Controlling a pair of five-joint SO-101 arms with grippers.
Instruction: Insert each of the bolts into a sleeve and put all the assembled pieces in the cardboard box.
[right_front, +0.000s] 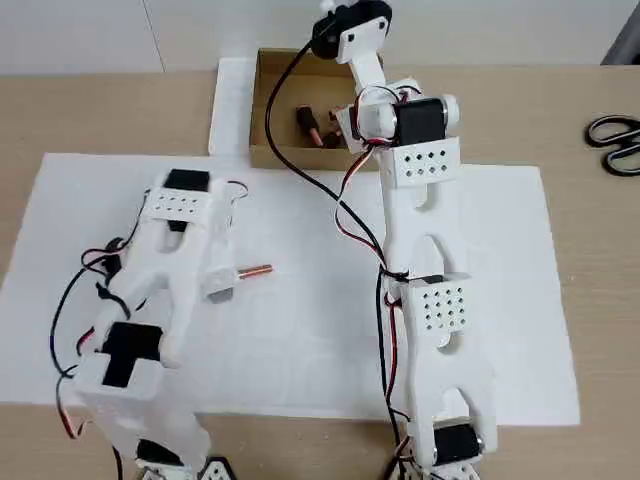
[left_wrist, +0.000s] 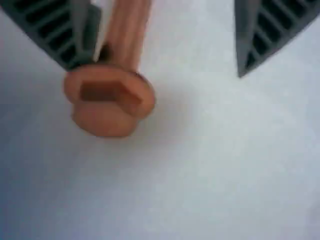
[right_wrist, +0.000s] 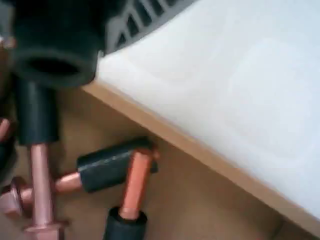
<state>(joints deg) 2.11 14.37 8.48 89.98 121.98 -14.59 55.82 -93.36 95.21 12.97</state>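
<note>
A copper bolt (right_front: 255, 270) lies on the white paper, its shaft between the fingers of my left gripper (right_front: 226, 281). In the left wrist view the bolt (left_wrist: 110, 95) shows its flanged head toward the camera and rests against one finger (left_wrist: 75, 37), and the left gripper (left_wrist: 159, 67) is open. My right gripper (right_front: 345, 125) is over the cardboard box (right_front: 262, 100). In the right wrist view a black sleeve (right_wrist: 55, 47) is pressed against the grey finger (right_wrist: 140, 17), its hollow end facing the camera. Beneath it, assembled bolts in sleeves (right_wrist: 112, 165) lie on the box floor.
A large white sheet (right_front: 300, 340) covers the table's middle. Scissors (right_front: 615, 140) lie at the far right edge. The box wall (right_wrist: 200, 150) runs close beside my right gripper. A dark assembled piece (right_front: 310, 122) lies inside the box.
</note>
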